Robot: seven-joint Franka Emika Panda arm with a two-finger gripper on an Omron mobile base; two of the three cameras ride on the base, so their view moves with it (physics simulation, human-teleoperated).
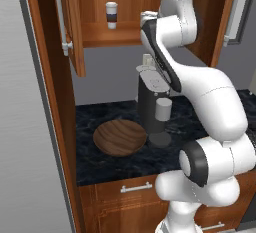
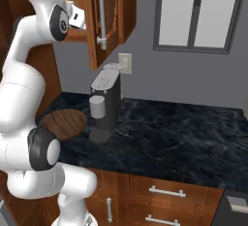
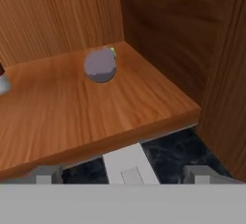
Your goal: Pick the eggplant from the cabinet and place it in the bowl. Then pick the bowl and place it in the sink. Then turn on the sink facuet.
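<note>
On the cabinet shelf [image 3: 96, 107], toward its back corner, the eggplant [image 3: 100, 65] lies end-on to the hand camera, a rounded purple-grey lump with a speck of green stem at its far top. The gripper [image 3: 124, 174] hangs just outside the shelf's front edge, its two fingertips spread wide with nothing between them. A white paper cup [image 1: 111, 15] with a dark band stands further along the same shelf, well apart from the eggplant. Below, the wooden bowl [image 1: 120, 137] waits on the dark marble counter [image 2: 184, 133] beside a coffee machine [image 1: 152, 109].

The step in hand is the reach for the eggplant. To do it well, I judge the hand should travel forward above the shelf board, keep clear of the cabinet's side wall, and centre the open fingers across the eggplant's narrow width rather than its length. Closing should come only once both tips are past its widest part, since a small round body like this may roll away from a one-sided touch.
</note>
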